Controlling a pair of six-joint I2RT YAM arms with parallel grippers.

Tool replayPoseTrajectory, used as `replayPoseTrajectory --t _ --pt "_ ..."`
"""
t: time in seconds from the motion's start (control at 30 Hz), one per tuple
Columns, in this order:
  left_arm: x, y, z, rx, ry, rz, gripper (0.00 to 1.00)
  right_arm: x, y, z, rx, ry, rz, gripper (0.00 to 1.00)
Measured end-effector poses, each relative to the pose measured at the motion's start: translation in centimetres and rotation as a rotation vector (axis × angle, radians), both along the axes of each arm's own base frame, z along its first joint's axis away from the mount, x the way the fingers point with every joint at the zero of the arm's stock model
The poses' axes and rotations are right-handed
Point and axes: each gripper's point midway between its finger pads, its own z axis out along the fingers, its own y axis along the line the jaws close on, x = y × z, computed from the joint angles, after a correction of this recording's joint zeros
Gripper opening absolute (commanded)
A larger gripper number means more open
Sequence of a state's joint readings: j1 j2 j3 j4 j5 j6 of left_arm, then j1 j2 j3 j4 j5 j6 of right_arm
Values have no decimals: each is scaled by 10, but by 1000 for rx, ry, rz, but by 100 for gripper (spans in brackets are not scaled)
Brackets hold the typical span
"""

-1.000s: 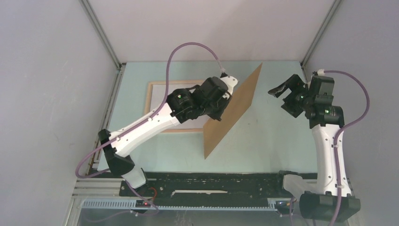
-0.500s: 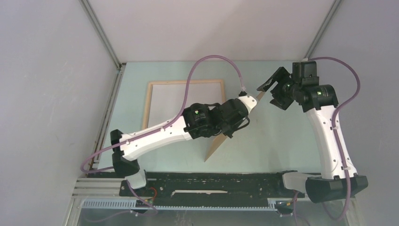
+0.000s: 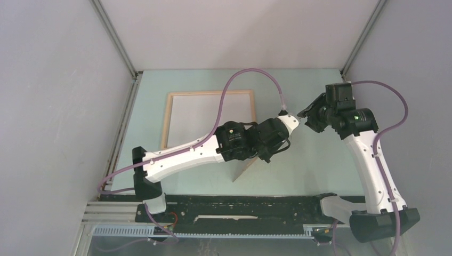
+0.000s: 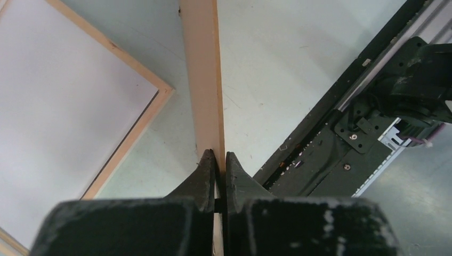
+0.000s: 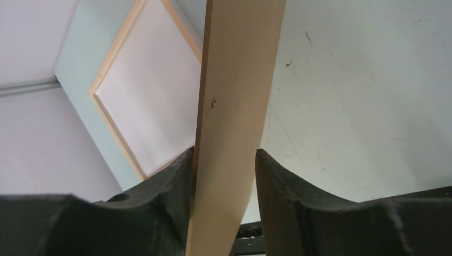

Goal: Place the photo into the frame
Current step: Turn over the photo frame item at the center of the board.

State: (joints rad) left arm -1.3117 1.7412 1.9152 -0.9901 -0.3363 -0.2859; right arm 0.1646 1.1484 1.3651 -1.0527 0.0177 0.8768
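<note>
left pincer [image 4: 216, 158] clenches the standing photo [image 5: 234, 106], right pincer [image 5: 224, 157] spread open around it, near the flat frame [image 3: 197, 93].

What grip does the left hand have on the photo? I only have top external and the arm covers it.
Observer: Left wrist view shows the left hand shut on the photo, pinching its thin edge, seen edge-on.
Operator: Right hand clamped too?
Observer: No. Right wrist view shows the photo passing between the right hand's open fingers, spread much wider than the photo is thick.
Operator: Frame under the photo?
Observer: Not in the left wrist view. The frame lies flat, its corner just left of the photo with no overlap.
</note>
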Motion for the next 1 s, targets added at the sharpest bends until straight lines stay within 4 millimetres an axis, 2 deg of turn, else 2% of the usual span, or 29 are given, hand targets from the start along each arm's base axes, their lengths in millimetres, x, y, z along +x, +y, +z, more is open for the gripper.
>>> replayPoseTrajectory --t 0.1,0.2,0.27,0.33,0.43,0.57,0.67,0.77,0.83,0.9,1.0 --pt "-4 -5 0 -20 24 -11 31 0 -2 0 8 -19 -37 38" --pt "-13 -16 0 -71 72 -39 63 -2 -8 -8 -10 -7 -73 14" --pt "-22 -22 -1 -105 110 -72 78 -5 -13 -17 -31 14 -99 0" --pt "-31 -22 0 -126 137 -99 86 -9 -20 -24 -55 34 -124 0" --pt "-38 -15 13 -168 149 -125 92 -15 -23 -24 -67 24 -131 0" --pt "-35 4 50 -277 140 -135 100 -23 -30 -6 -78 -59 -90 0" --pt "-19 34 77 -383 130 -103 100 -33 -36 20 -87 -182 -6 0" --pt "10 69 92 -488 112 -21 100 -38 -40 43 -71 -302 74 0" --pt "31 94 90 -561 115 56 100 -37 -35 60 -51 -385 156 0" --pt "51 117 79 -629 139 147 100 -32 -19 73 -7 -447 271 0" --pt "81 148 50 -727 207 314 100 -27 11 92 93 -532 449 0"
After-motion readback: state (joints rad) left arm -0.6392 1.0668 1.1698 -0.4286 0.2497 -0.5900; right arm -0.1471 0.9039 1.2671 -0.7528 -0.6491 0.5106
